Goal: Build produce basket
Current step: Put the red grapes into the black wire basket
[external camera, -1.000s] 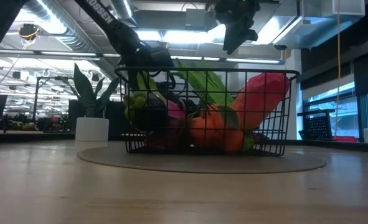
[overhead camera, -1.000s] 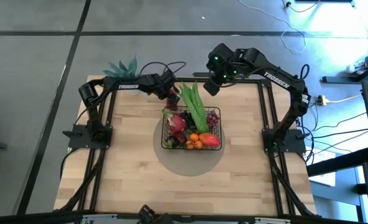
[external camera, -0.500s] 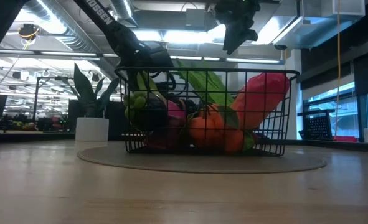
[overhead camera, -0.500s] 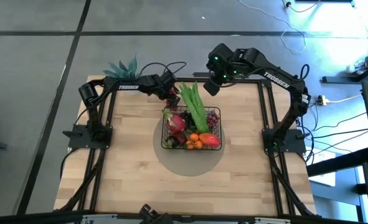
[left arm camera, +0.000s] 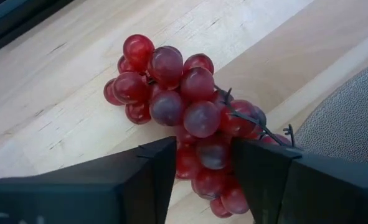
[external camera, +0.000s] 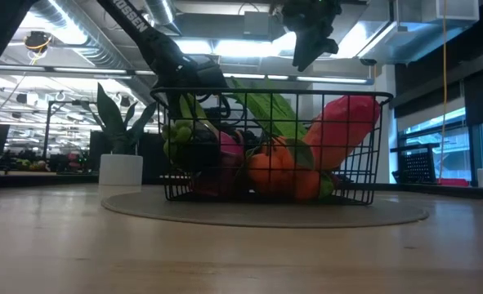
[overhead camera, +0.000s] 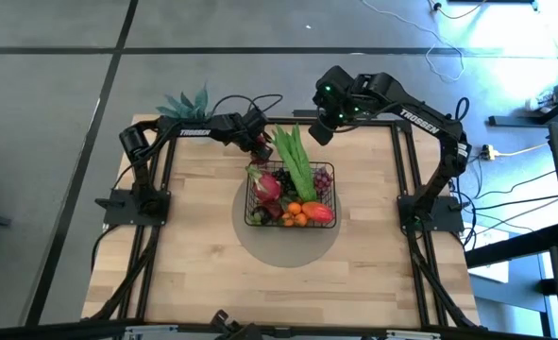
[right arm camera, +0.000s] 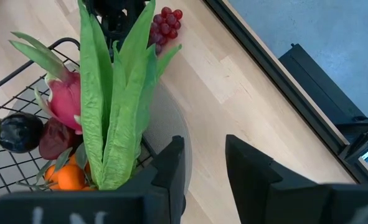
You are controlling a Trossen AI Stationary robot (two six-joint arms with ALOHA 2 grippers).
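Hardly anything shifts between the earlier pictures and now: both my arms sit where they were, and only my left fingers seem to draw in a touch on the fruit. The red grape bunch (left arm camera: 184, 112) lies on the bare wood just beside the round grey mat (left arm camera: 352, 118), outside the basket (overhead camera: 254, 215) near its far left corner. My left gripper (left arm camera: 199, 165) is down over it, fingers either side of the lower grapes and touching them; whether that is a firm pinch yet, I cannot tell.

The basket sits mid-table on the mat, already well stocked: pink dragon fruit (overhead camera: 267, 185), long green pods (overhead camera: 295, 159) standing up and poking over the rim, small oranges (overhead camera: 295, 213), a red mango (overhead camera: 320, 213), dark grapes (overhead camera: 324, 176). By my reckoning the job is nearly done, with this bunch the one piece visibly left out.

My right gripper (right arm camera: 202, 168) hangs spread and empty above the basket's far edge, waiting. On the table at its far left stands a potted plant (external camera: 118, 131). Both arms read "TROSSEN" in white letters.
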